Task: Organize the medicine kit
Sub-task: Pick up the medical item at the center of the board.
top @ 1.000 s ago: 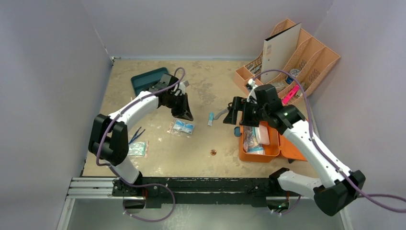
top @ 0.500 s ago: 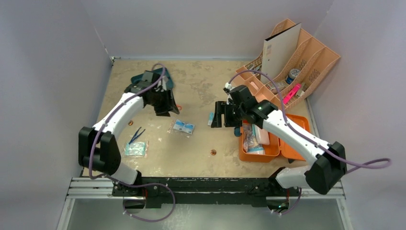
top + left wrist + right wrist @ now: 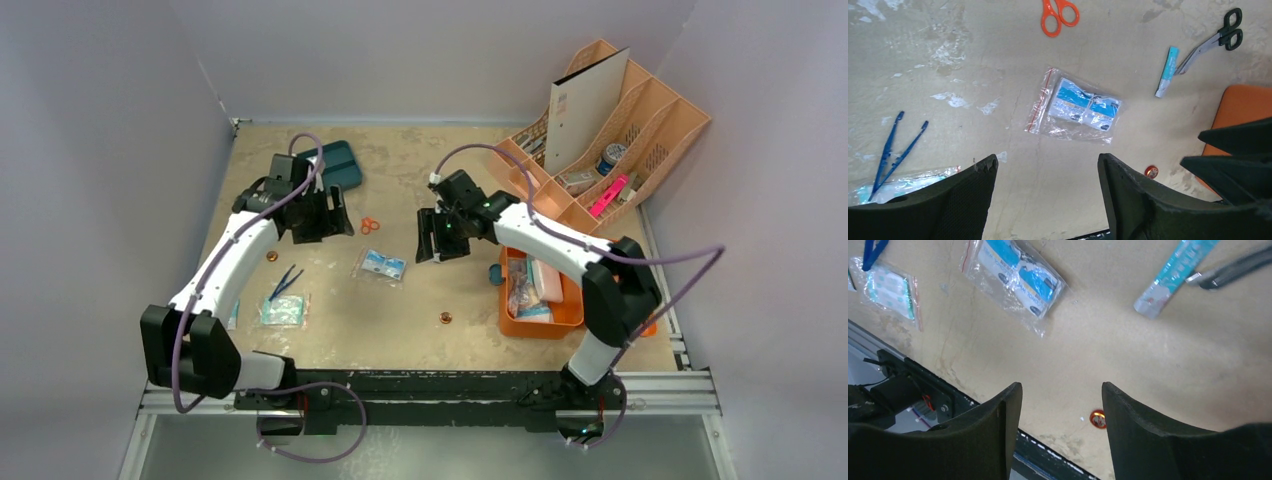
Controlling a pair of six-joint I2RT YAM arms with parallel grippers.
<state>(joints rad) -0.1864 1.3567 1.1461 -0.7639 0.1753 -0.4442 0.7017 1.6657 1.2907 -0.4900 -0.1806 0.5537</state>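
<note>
Table (image 3: 440, 175) clutter:
- Zip bag (image 3: 383, 265) of blue packets mid-table, orange scissors (image 3: 370, 225) just beyond it.
- Blue tweezers (image 3: 283, 282) and a second bag (image 3: 282, 312) on the left.
- Small red disc (image 3: 445, 319) toward the front edge.
- Teal tray (image 3: 338, 165) far left, peach organizer (image 3: 620, 130) in the far right corner.
- Wrist views add a teal tube (image 3: 1166, 72) with black-handled shears (image 3: 1213, 42), their tip right beside its middle. In the top view the right tool (image 3: 432, 240) sits over that spot.

Medicine kit (image 3: 540, 328):
- Front right of the table, right of the disc, well apart from the zip bag.
- Open, cavity up, packets inside.
- Long axis looks near-to-far, about square to the table edge.
- Lid is swung out to its right, mostly hidden by the right arm (image 3: 545, 240), which crosses the kit's far end.
- Small blue round item (image 3: 496, 273) just off its left wall.

Left tool (image 3: 325, 215): jaws wide, nothing between them, above the table between tray and scissors.

Right tool: jaws wide, empty, above the table between zip bag and kit.
</note>
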